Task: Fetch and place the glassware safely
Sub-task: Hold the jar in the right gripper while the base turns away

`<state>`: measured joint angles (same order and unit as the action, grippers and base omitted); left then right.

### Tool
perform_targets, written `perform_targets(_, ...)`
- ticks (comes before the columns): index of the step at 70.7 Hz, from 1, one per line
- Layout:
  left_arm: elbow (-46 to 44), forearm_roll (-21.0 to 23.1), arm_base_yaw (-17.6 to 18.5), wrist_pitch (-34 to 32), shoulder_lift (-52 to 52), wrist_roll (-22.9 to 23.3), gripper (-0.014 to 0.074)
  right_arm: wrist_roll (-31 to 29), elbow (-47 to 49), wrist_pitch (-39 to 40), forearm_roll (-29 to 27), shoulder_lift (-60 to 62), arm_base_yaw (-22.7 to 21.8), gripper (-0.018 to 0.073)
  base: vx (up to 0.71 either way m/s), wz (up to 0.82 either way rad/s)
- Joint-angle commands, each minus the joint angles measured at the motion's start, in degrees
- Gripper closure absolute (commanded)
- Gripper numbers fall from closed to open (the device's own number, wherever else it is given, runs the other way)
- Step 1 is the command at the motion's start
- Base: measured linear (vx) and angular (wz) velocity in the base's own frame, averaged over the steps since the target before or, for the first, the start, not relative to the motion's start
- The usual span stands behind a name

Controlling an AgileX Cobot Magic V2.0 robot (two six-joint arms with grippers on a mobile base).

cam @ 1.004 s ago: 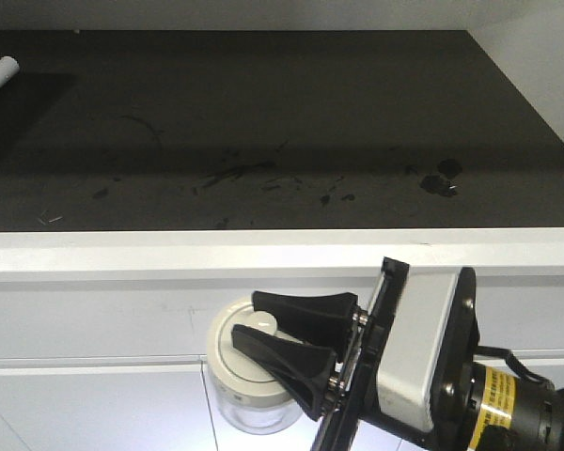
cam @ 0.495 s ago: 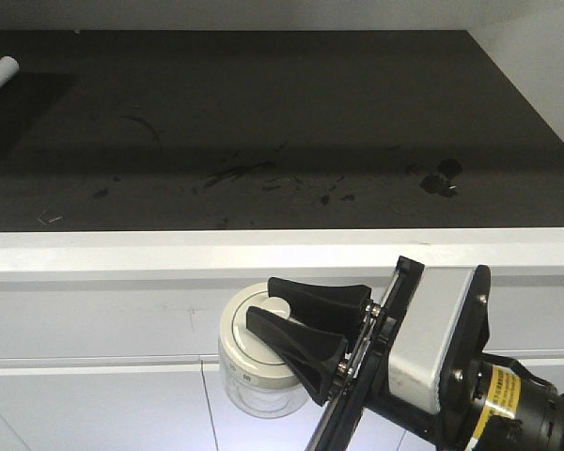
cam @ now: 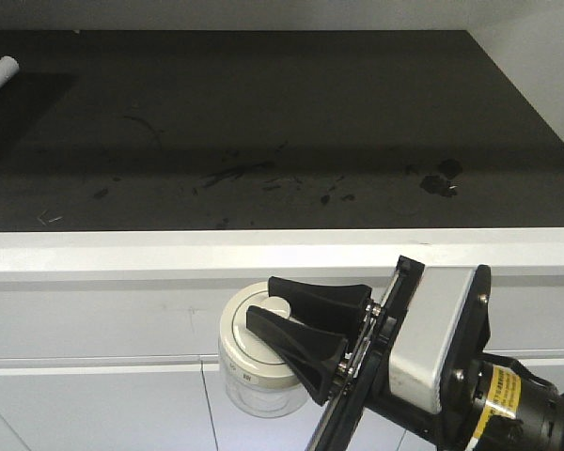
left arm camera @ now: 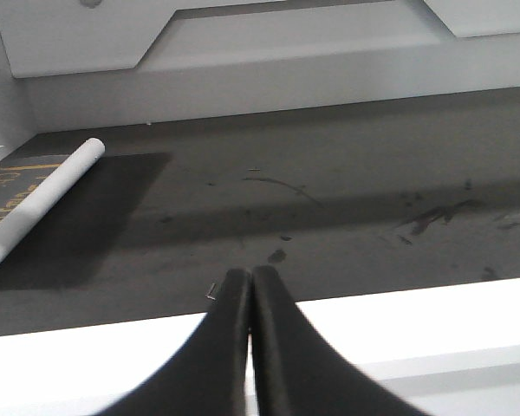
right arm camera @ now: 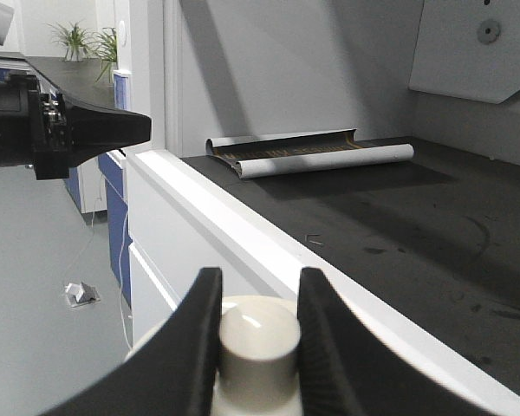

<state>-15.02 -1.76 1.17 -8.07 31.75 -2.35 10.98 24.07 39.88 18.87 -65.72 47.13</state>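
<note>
Right pincer [cam: 261, 305] clenched on lid knob of glass jar [cam: 237, 362] — jar hangs before white front edge of worktop [cam: 263, 113]. Left pincer [left arm camera: 250, 290] closed, empty. Yellow label [cam: 495, 413] on arm — print illegible.

High front view, low wrist views, common countertop [cam: 263, 113]

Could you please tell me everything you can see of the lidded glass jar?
The jar is small, squat, clear glass under a round cream-white lid with small dark rim marks. It hangs upright before the white cabinet front, below the counter edge; the right gripper pinches its central knob between its jaws.
</note>
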Motion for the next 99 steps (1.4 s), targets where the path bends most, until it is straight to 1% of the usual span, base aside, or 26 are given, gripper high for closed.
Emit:
perform_targets(1,-1.56,0.39,0.3,-4.07,-0.04,0.5,0.0603,-0.23,1.74,6.24,-0.84,1.07,-0.07,0.056,0.0,0.0)
perform_targets(59,-1.56,0.39,0.3,-4.07,-0.04,0.5,0.0603,-0.23,1.74,6.28,-0.66,1.07,-0.07,0.056,-0.01,0.03)
perform_targets(78,-1.56,0.39,0.3,-4.07,-0.04,0.5,0.0603,-0.23,1.74,6.28,-0.66,1.07,-0.07,0.056,-0.05,0.27)
perform_targets(99,-1.56,0.39,0.3,-4.07,-0.04,0.5,0.0603,-0.23,1.74,6.28,-0.66,1.07,-0.07,0.056,-0.06,0.5)
